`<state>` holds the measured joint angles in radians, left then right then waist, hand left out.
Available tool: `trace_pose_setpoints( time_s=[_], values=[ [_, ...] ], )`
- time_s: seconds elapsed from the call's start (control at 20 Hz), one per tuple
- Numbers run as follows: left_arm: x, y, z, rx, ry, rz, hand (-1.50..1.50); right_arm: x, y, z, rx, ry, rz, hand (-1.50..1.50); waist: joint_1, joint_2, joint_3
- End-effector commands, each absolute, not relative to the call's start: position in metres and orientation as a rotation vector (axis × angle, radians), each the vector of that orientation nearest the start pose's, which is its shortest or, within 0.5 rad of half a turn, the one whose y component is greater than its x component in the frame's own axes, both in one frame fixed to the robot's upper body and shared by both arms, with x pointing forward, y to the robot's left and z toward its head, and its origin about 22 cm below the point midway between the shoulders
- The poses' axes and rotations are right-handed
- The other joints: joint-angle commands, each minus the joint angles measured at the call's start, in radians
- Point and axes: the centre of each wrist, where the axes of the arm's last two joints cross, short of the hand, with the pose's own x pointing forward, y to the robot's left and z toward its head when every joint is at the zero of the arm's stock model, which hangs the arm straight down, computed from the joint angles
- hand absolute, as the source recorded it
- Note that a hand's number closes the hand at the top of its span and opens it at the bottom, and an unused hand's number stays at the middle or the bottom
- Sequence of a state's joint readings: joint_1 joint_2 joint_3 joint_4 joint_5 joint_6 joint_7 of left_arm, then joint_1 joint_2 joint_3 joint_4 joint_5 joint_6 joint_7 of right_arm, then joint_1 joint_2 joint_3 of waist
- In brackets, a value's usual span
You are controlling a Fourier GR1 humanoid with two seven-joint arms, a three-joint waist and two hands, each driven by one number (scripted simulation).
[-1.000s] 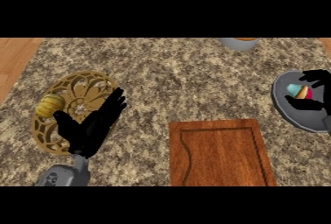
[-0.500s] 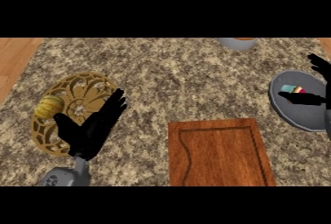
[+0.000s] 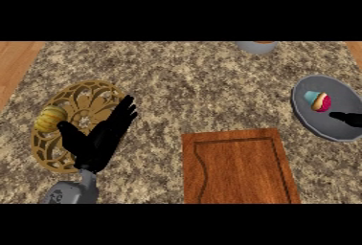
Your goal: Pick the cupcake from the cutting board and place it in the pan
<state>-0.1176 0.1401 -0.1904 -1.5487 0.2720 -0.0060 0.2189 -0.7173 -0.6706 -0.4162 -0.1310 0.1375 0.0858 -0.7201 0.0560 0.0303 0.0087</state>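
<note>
**Cupcake in the pan, board bare, only the clearing of the right hand left**

As far as can be judged from how things lie, placing looks done. Cupcake [image 3: 320, 101] lying tipped on its side inside the grey pan [image 3: 308, 118] at far right, pale blue wrapper toward the left, pink and yellow top toward the right. Untouched by anything, with a clear gap to the nearest black fingertips. Wooden cutting board [image 3: 239, 166] near centre, carrying nothing, well apart from the pan's near-left rim.

Right hand [image 3: 348, 117] barely showing at the right edge, over the pan's near side, just beside the cupcake but apart from it. Only a sliver in view, holding nothing; whether fingers are spread or curled, cannot tell.

Left hand [image 3: 102, 136] resting at left, fingers straight and spread, pointing far-right, lying across the near-right rim of a gold openwork plate [image 3: 67, 158]. Yellow rounded object [image 3: 51, 118] sitting on that plate's left side, untouched. Grey cup-like item [image 3: 255, 46] at the far edge, cut off by the view.

Remaining, by judgement: drawing the right hand clear of the pan without nudging the tilted cupcake
</note>
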Motion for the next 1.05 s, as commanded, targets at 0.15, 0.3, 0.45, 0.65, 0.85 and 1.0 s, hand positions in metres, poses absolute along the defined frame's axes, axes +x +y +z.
trace_pose_setpoints(
  time_s=[0.15, 0.3, 0.45, 0.65, 0.85, 1.0],
  values=[
    [0.263, 0.206, 0.027, -0.258, -1.383, -0.13, 0.0, 0.276, -0.527, 0.027, -0.36, -1.657, 0.115, -1.5, -0.005, -0.002, 0.002],
    [0.26, 0.209, 0.027, -0.273, -1.378, -0.134, 0.0, 0.267, -0.541, 0.037, -0.296, -1.676, 0.127, -1.5, -0.003, -0.005, 0.002],
    [0.257, 0.208, 0.014, -0.256, -1.375, -0.11, 0.0, 0.249, -0.545, 0.022, -0.267, -1.682, 0.14, -1.5, -0.014, -0.005, 0.001],
    [0.256, 0.201, 0.021, -0.271, -1.386, -0.083, 0.0, 0.234, -0.553, 0.019, -0.266, -1.694, 0.162, -1.5, -0.015, -0.008, 0.003],
    [0.255, 0.211, 0.017, -0.266, -1.365, -0.102, 0.0, 0.23, -0.556, 0.021, -0.261, -1.666, 0.178, -1.5, -0.012, -0.008, 0.003],
    [0.25, 0.206, 0.015, -0.249, -1.359, -0.121, 0.0, 0.224, -0.567, 0.034, -0.242, -1.684, 0.192, -1.5, -0.019, -0.014, 0.001]
  ],
)
